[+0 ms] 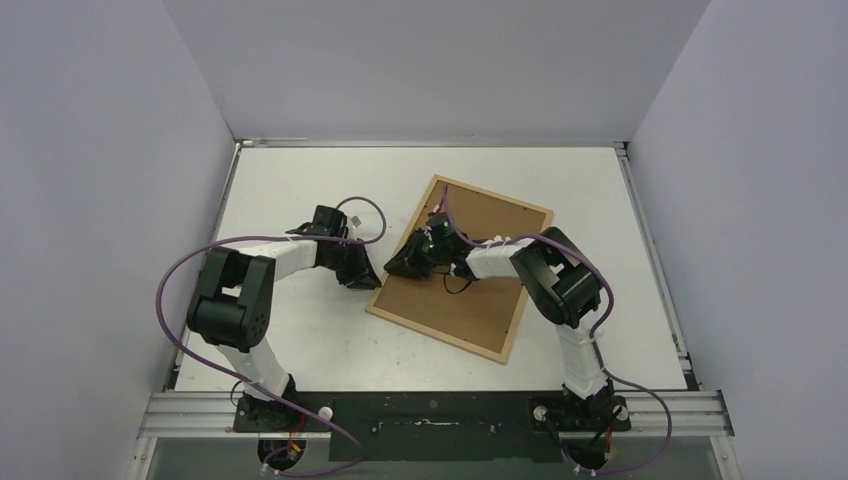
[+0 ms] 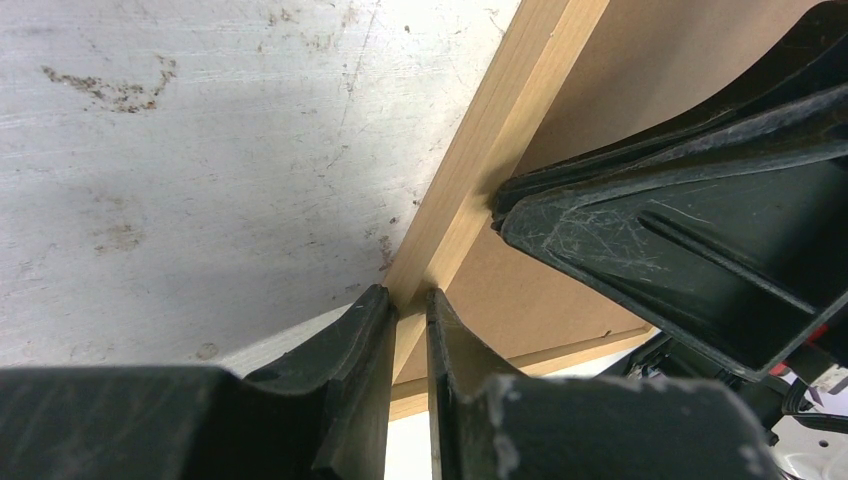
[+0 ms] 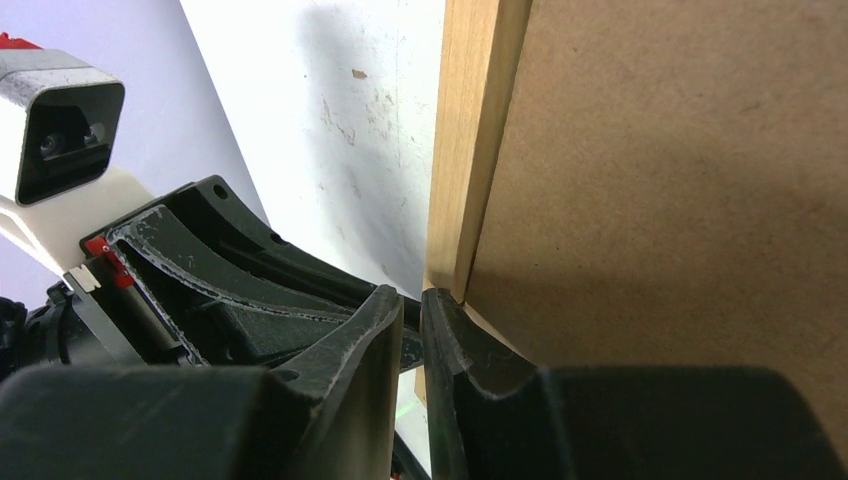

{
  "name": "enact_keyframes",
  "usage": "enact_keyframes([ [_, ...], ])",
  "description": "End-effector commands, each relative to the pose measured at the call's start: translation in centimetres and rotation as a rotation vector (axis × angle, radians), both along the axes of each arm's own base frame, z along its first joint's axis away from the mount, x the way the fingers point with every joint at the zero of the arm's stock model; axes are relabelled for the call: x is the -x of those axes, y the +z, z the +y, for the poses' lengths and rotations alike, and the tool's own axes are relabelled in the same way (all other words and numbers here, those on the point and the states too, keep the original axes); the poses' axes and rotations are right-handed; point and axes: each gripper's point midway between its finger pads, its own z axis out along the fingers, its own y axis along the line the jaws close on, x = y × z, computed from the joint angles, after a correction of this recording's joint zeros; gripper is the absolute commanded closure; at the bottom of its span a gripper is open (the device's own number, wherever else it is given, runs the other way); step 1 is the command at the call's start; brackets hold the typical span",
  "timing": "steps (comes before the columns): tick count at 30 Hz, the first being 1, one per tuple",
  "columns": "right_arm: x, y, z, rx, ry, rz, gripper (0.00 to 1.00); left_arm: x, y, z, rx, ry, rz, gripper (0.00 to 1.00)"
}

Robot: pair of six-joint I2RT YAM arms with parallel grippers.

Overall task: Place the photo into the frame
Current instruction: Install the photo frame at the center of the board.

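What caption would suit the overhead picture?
Left pincer and right pincer grip one edge of the frame, lying back-up on the table.

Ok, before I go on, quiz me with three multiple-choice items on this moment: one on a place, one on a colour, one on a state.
1. Where do both grippers meet the frame?
A) its left long edge in the top view
B) its far right corner
C) nowhere near it

2. What colour is the frame's upward face?
A) white
B) brown
C) blue

3. How does the left gripper stand?
A) wide open
B) shut on a photo
C) nearly shut about the frame's wood edge

Answers:
1 A: the right gripper and the left gripper both sit at that edge.
2 B: the plain board faces up.
3 C: the wood runs into the narrow gap.
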Motion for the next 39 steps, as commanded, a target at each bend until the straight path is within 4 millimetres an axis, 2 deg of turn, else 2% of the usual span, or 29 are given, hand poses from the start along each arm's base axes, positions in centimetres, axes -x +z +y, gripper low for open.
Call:
enact_keyframes([
  [1,1.4,-1.4,-0.2,0.019,0.012,0.027,0.84,3.0,-4.1,2.1,-0.147,-0.004,0.13,0.87],
  [12,2.6,-3.4,-1.3,0.084,0.016,0.06,0.84,3.3,-4.4,2.2,-0.158,-0.001,0.141,0.87],
  [20,3.0,-6.7,-4.7,0.211,-0.007,0.072,0.81,3.3,-4.4,2.4,-0.167,0.003,0.142,0.88],
  [28,3.5,-8.2,-5.7,0.264,-0.001,0.082,0.8,3.3,-4.5,2.5,-0.175,0.006,0.142,0.88],
  [34,2.8,-7.8,-6.1,0.289,-0.035,0.063,0.76,3.3,-4.5,2.7,-0.185,0.007,0.142,0.88],
  [37,1.5,-5.8,-6.2,0.295,-0.075,0.011,0.69,3.2,-4.4,2.8,-0.189,0.009,0.14,0.88],
  [39,0.3,-3.7,-6.4,0.311,-0.096,-0.057,0.64,3.2,-4.3,2.9,-0.195,0.007,0.142,0.88],
])
